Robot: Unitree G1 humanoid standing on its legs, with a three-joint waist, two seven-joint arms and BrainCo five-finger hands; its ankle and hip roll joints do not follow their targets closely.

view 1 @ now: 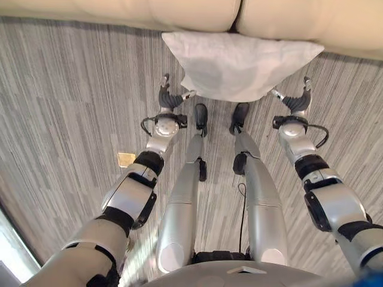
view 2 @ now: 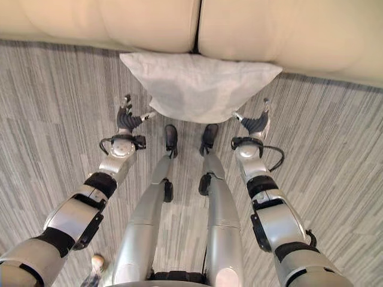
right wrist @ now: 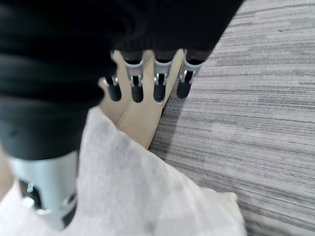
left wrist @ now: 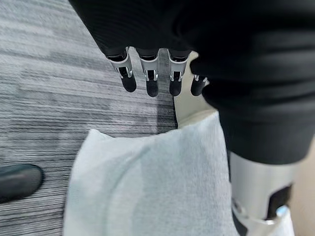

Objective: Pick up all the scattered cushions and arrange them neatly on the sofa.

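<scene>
You see white cushion (view 1: 239, 63) between left hand (view 1: 169, 95) and right hand (view 1: 296, 98), fingers straight, against cream sofa (view 1: 119, 12).

A living-room setting; a cream sofa (view 1: 179, 12) stands on grey striped carpet (view 1: 66, 101).

sofa (view 1: 119, 12) cut off at top; cushion (view 1: 239, 63) underside hidden.

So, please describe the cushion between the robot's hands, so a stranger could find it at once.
Look at the cream sofa along the far edge of the grey striped carpet. Just in front of the seam between its two seat sections is a white cushion, flanked by the left hand and right hand. It is the only white, soft thing there.
</scene>
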